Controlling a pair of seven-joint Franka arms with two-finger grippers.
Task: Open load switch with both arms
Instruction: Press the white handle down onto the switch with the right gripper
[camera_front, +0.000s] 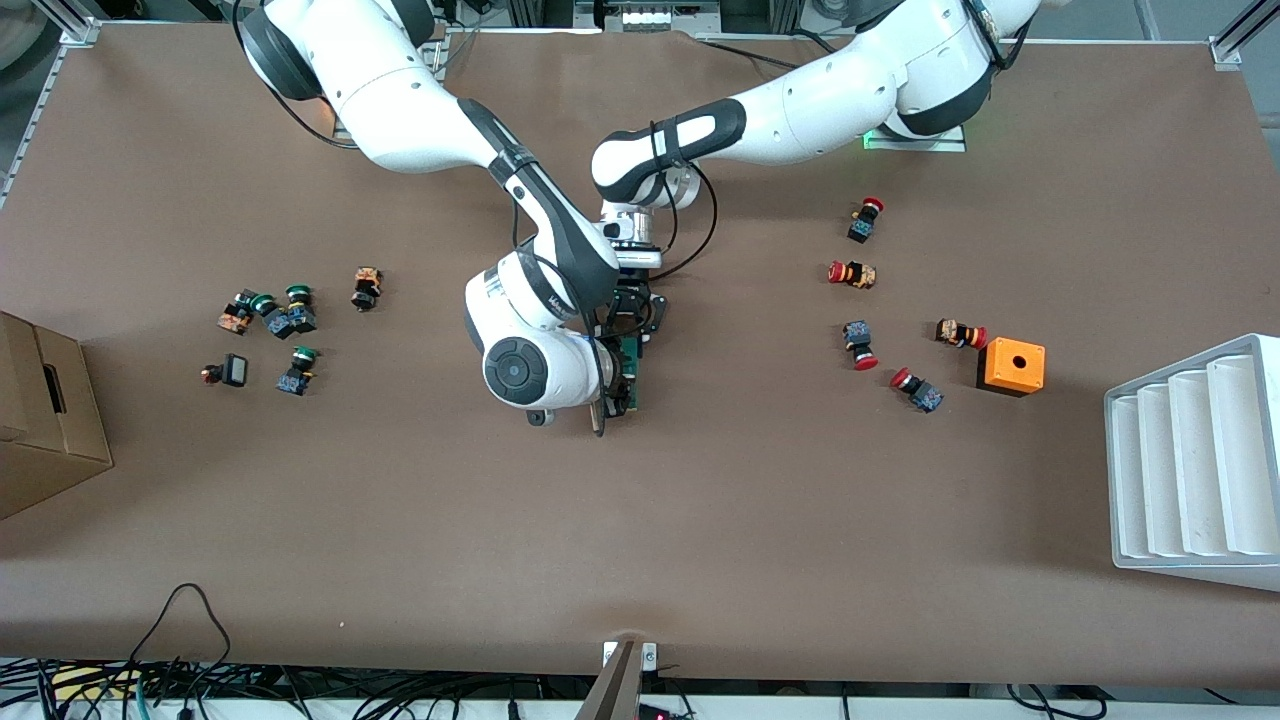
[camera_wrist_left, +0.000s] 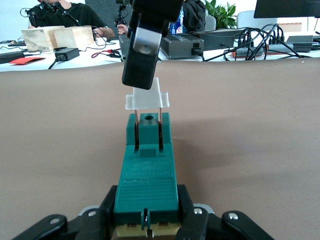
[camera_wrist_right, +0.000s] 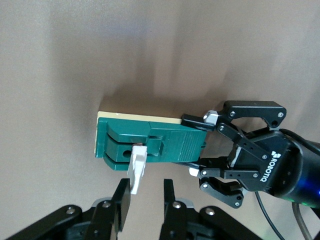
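Mid-table, you have the load switch (camera_front: 629, 372) pinned between both arms, low over the brown table (camera_front: 700, 520), roughly midway between the cluster of green-capped buttons (camera_front: 285, 320) toward the right arm's end and the red-capped buttons (camera_front: 870, 300) and orange box (camera_front: 1011, 366) toward the left arm's end. The left gripper (camera_wrist_left: 146, 220) is clamped on the switch's ribbed green end, fingers (camera_wrist_left: 187, 210) pressed against both flanks of the body. The right gripper (camera_wrist_right: 145, 197) sits at the other end; the left wrist view shows one black finger (camera_wrist_left: 145, 50) set against the white end piece (camera_wrist_left: 147, 97), and the right wrist view shows that piece (camera_wrist_right: 137, 167) at the tip of one finger (camera_wrist_right: 121, 202) with a gap to the other, so you should read it as nipped at the edge or merely touched; a firm hold cannot be confirmed. The white piece stands lifted off the green body on two thin metal prongs (camera_wrist_left: 160, 125), so the step in hand looks like the pull-out itself, partly done. Long axis runs along the line between the two grippers, near-to-far from the front camera, white end toward the camera, ribbed end toward the bases. Next move, by my judgement: keep the left grip as anchor and draw the right gripper straight along the prongs; any sideways pull risks bending them or slipping off the tab.
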